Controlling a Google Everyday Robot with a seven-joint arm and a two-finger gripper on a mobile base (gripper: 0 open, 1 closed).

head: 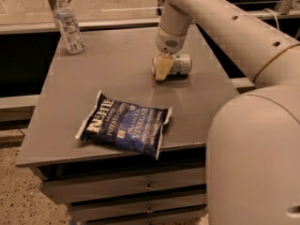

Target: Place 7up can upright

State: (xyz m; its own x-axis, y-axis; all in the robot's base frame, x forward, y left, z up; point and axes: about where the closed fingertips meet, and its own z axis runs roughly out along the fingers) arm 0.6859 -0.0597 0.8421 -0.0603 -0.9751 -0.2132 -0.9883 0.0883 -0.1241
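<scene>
The 7up can (180,63) lies on its side on the grey table (117,74), right of the middle, its long axis running left to right. It is silvery with a pale green label. My gripper (161,69) hangs straight down from the arm's wrist (171,36) at the can's left end and hides that end. It reaches down to the table surface beside the can.
A blue chips bag (124,124) lies flat near the table's front edge. A clear plastic water bottle (68,23) stands upright at the back left corner. Drawers (140,186) sit below the tabletop. My arm's large body (253,149) fills the right foreground.
</scene>
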